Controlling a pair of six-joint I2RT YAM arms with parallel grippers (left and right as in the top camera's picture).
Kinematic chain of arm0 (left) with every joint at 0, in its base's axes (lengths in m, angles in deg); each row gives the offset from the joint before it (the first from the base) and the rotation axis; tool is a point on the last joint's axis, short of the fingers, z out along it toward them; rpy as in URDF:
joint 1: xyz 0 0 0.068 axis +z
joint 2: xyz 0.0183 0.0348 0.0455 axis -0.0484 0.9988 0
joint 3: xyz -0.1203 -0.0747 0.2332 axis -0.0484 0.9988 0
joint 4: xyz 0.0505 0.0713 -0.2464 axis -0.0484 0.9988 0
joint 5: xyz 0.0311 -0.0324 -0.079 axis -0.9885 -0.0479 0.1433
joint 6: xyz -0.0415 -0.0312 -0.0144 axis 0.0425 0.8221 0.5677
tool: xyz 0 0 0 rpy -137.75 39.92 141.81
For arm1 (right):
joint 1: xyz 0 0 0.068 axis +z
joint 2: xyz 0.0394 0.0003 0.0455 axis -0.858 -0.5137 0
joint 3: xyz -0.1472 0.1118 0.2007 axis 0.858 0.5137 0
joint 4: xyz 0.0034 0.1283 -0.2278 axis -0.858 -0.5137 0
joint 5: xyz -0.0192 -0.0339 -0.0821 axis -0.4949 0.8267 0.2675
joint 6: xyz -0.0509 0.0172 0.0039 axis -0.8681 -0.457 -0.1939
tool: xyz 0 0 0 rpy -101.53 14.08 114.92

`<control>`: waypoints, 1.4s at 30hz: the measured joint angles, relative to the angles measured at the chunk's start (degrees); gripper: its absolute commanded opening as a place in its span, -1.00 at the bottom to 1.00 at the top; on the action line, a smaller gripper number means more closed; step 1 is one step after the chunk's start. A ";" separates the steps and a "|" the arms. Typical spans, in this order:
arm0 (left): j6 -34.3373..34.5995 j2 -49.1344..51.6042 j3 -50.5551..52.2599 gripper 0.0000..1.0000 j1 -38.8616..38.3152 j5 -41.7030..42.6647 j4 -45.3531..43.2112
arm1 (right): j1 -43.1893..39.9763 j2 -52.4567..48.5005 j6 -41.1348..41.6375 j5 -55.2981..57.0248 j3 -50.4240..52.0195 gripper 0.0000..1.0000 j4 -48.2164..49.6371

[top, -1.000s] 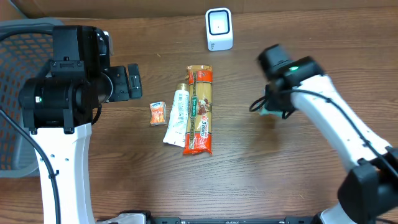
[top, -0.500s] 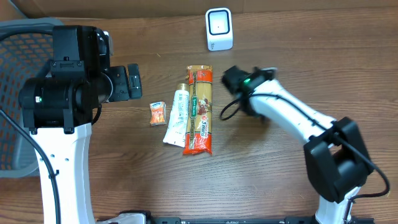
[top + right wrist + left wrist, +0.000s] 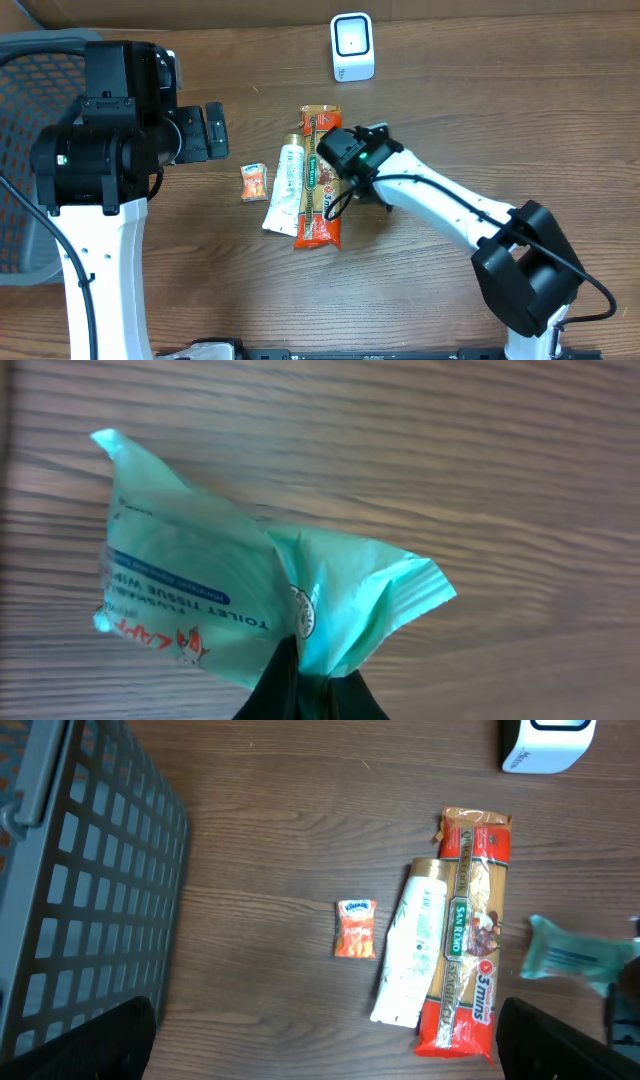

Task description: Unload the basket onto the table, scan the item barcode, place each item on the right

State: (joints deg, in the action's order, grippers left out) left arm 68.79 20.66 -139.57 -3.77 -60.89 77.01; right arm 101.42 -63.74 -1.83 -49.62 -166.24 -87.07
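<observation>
The bench carries everything, and the basket stands at its left. The left arm waits beside it, the left jaws spread wide and empty. The right arm reaches to the middle. The right jaws are clenched on the end seam of the wipes, which hang at the right edge of the pasta, well apart from the scanner at the far side.

I judge the step is to lay the wipes on the table, right of the pasta. Keep clear of the pasta and go slowly because a pack held by its seam may swing.

The right wrist view shows the print but no barcode. In the overhead view the arm hides the pack. The left wrist view shows it just right of the pasta.
</observation>
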 measured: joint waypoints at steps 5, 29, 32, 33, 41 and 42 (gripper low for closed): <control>0.00 0.00 0.00 1.00 0.00 0.00 0.02 | -1.81 0.22 -0.02 7.61 -4.90 -0.93 -9.20; 0.00 0.00 0.00 1.00 0.00 0.00 0.02 | -2.03 -15.45 1.46 26.71 -7.50 -0.81 -26.38; 0.00 0.00 0.00 1.00 0.00 0.00 0.02 | -0.28 -15.45 1.22 23.47 -7.50 -0.68 -24.90; 0.00 0.00 0.00 1.00 0.00 0.00 0.02 | 0.63 -15.45 1.14 21.66 -7.50 -0.64 -24.04; 0.00 0.00 0.00 1.00 0.00 0.00 0.02 | 5.42 -15.41 -6.10 -0.52 -8.22 -0.12 -12.24; 0.00 -0.02 0.00 1.00 0.00 0.00 0.02 | 5.27 -15.15 -7.61 -3.30 -8.55 -0.12 -10.54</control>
State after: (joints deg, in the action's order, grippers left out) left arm 68.79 20.64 -139.57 -3.77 -60.89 77.03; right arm 106.69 -78.88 -9.44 -52.92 -174.79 -97.61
